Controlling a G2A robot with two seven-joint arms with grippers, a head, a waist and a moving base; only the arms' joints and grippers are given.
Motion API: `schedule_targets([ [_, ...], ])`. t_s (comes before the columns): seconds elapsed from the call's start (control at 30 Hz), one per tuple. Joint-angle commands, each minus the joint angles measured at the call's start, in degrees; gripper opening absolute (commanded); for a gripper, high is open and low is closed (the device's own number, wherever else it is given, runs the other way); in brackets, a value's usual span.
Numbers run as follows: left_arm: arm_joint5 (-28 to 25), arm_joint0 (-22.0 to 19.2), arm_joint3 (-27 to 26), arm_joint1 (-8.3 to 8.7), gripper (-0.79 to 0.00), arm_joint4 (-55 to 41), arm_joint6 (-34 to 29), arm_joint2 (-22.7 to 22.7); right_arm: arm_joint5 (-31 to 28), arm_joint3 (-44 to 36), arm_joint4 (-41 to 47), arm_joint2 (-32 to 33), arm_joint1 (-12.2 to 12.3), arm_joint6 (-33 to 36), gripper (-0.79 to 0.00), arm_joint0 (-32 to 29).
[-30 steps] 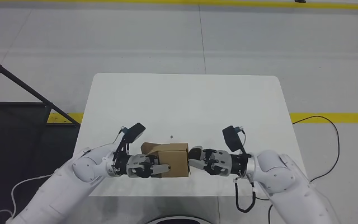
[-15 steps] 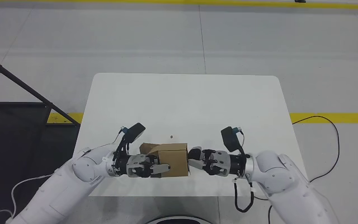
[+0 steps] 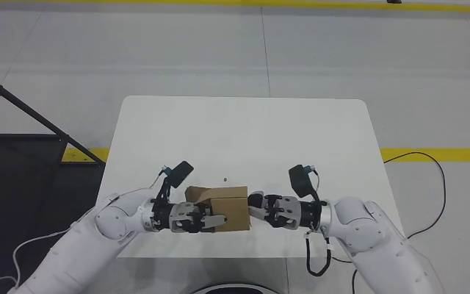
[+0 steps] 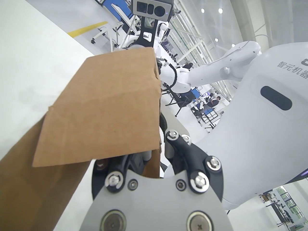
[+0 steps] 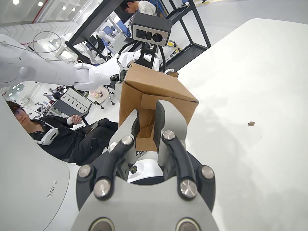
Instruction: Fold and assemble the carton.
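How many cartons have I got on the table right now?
1. The carton is near the table's front edge, between the left gripper and the right gripper, one at each end. Nothing in view could hide another.

1. No readable text, label, number or brand is carried by the carton (image 3: 233, 206) or by the table (image 3: 242, 132).
2. A plain yellow floor line (image 3: 426, 154), without lettering, is marked at the right edge of the top view.
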Motion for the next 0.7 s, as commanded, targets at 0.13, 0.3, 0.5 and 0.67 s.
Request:
schedule_targets([
  [0.13, 0.6, 0.0, -0.5, -0.02, -0.785, 1.6, -1.2, -0.5, -0.2, 0.2, 0.0, 0.0, 0.0, 0.1, -0.570, -0.1],
  [0.3, 0.4, 0.1, -0.8, -0.20, -0.785, 2.3, -1.2, -0.4, -0.4, 0.3, 0.1, -0.1, 0.0, 0.3, -0.579, 0.0],
  [0.5, 0.3, 0.1, -1.0, -0.39, -0.785, 2.5, -1.3, -0.4, -0.7, 0.3, 0.7, -0.5, 0.0, 1.1, -0.585, 0.2],
  [0.67, 0.6, -0.1, -1.0, -0.53, -0.785, 2.5, -1.7, -0.3, -0.9, 0.4, 1.1, -0.8, 0.0, 1.5, -0.597, 0.4],
])
